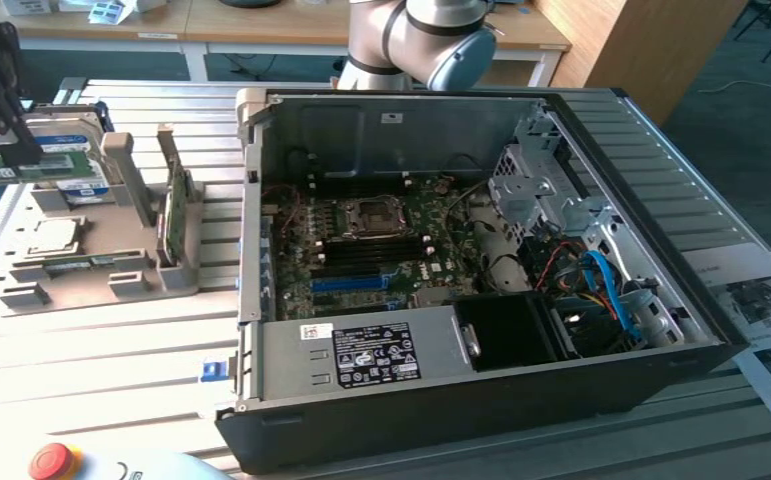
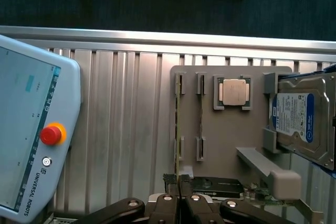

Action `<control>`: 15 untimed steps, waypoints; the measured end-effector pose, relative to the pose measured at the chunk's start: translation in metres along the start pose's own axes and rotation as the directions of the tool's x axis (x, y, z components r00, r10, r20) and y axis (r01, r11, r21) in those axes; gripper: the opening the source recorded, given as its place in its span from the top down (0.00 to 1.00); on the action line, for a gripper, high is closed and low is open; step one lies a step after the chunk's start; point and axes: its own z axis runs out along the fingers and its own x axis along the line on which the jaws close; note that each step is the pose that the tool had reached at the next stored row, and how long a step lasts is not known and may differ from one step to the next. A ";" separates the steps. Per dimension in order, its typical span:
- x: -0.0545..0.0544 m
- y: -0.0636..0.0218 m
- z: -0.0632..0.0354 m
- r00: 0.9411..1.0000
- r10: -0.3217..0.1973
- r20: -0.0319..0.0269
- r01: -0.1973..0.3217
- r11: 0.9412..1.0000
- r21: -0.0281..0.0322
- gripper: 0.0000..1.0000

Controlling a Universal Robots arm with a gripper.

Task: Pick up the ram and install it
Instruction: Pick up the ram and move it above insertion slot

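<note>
The jaws stand narrow, pinched on the ram (image 1: 32,167), which is held level above the grey tray (image 1: 92,290), close by the hard drive (image 2: 299,119), at the exterior view's left. An open computer case (image 1: 492,400) sits beside the tray on the table (image 1: 92,360).

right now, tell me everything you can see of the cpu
The cpu is a small square chip with a dull silver metal lid on a slightly wider base. It lies flat, lid up, in a pocket of the grey holder, with raised grey blocks at its corners. It sits between the two narrow slots and the hard drive, apart from both. Only the holder touches it.
</note>
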 end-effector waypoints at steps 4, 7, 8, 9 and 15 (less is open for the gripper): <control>0.001 -0.0071 0.0003 1.000 0.002 0.000 -0.002 1.000 -0.003 0.88; 0.003 -0.0132 0.0006 1.000 0.002 0.000 -0.002 1.000 -0.007 0.88; 0.003 -0.0152 0.0007 1.000 0.003 0.000 -0.003 1.000 -0.008 0.88; 0.004 -0.0173 0.0007 1.000 0.003 0.000 -0.003 1.000 -0.009 0.88; 0.007 -0.0312 0.0014 1.000 0.003 0.000 -0.003 1.000 -0.015 0.88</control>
